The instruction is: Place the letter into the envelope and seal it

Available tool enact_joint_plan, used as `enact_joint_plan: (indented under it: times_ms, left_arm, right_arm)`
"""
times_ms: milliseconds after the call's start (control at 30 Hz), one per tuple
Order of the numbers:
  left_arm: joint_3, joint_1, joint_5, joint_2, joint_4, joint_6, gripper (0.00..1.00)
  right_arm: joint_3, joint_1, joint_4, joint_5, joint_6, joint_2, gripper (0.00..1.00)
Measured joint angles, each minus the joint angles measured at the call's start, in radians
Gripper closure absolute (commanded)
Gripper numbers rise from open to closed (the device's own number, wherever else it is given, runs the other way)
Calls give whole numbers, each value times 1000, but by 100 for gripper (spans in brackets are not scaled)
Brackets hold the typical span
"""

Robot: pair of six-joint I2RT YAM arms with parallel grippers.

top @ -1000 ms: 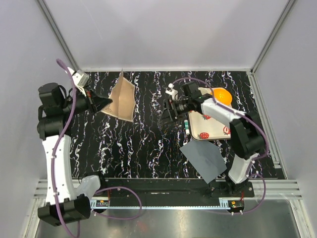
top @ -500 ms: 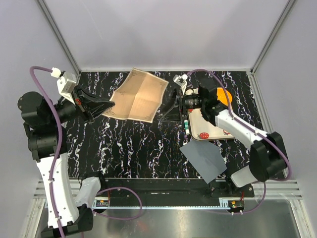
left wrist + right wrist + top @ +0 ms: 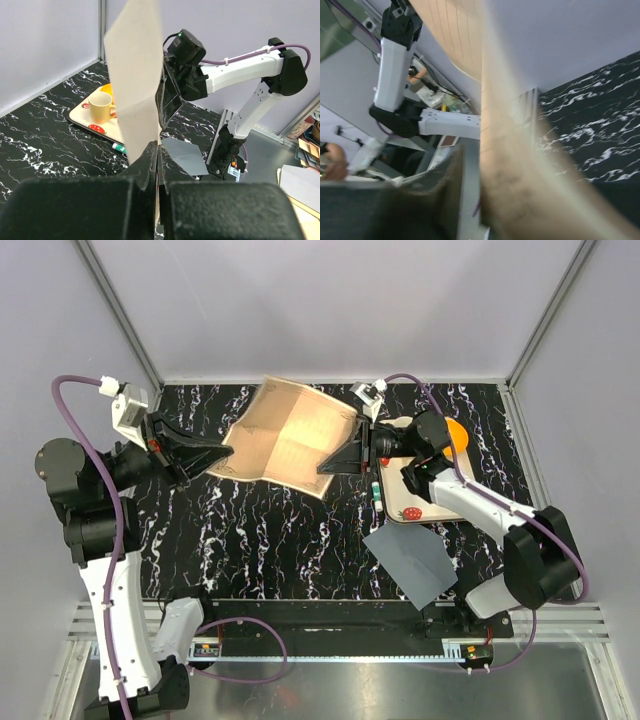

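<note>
The tan letter [image 3: 290, 435] hangs unfolded in the air over the back of the table. My left gripper [image 3: 225, 454] is shut on its left edge. In the left wrist view the sheet [image 3: 135, 75] rises edge-on from the closed jaws of that gripper [image 3: 159, 147]. My right gripper [image 3: 332, 464] is at the letter's lower right edge. In the blurred right wrist view the paper [image 3: 505, 125] runs between the jaws of this gripper [image 3: 477, 170], with a gap still showing beside one finger. The dark grey envelope [image 3: 410, 560] lies flat near the right arm's base, also visible from the left wrist [image 3: 184, 155].
A strawberry-printed tray [image 3: 400, 498] sits at the right under the right arm, with an orange object [image 3: 452, 432] at its far end and a yellow cup [image 3: 100, 106] on it. A green-and-white marker [image 3: 377, 490] lies along the tray's left side. Grey walls enclose the table.
The letter went from folded and upright to spread wide. The right arm reached over to the letter's right edge and its jaws narrowed around it. The left arm drew back slightly.
</note>
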Motion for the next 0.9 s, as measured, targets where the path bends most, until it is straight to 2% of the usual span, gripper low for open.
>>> enact_joint_plan:
  times_ms: [33,100,233,333,367,433,467,500,567,600,667,700,800,900]
  left_arm:
    - [-7,0,0,0,3,-1,100]
    - [-20,0,-1,0,3,-2,100]
    - [-50,-9,-14,-9,5,-3,100]
    - [-80,-66,-38,-16,4,-1,83]
    - [-85,-97,-46,-16,2,1,73]
    - [-90,-193,-75,-10,-2,7,65]
    - [-89,-238,-88,-4,-7,16,53]
    - [-87,-290,-104,6,-21,29,47]
    - [-62,-386,-136,38,-76,84,36]
    - [-42,-443,-164,63,-118,120,28]
    - [-7,-530,-213,103,-193,202,21]
    - [13,-573,-246,133,-249,249,10]
    - [76,-632,-301,204,-399,375,5]
    - [158,-639,-346,259,-549,486,9]
  right_arm:
    - [1,0,-8,6,-2,-14,89]
    - [3,1,-39,23,-19,-34,98]
    - [32,1,-207,56,-103,-40,100]
    - [56,5,-324,72,-167,-40,100]
    - [66,7,-358,77,-187,-40,100]
    - [87,15,-418,83,-220,-40,100]
    - [100,22,-445,84,-233,-40,100]
    - [109,30,-461,84,-243,-40,100]
    - [123,45,-481,84,-254,-40,100]
    - [129,52,-488,84,-258,-40,100]
    - [134,64,-490,83,-259,-40,100]
    - [134,70,-490,82,-261,-40,100]
    - [134,88,-495,79,-262,-40,100]
    - [134,99,-498,74,-262,-40,100]
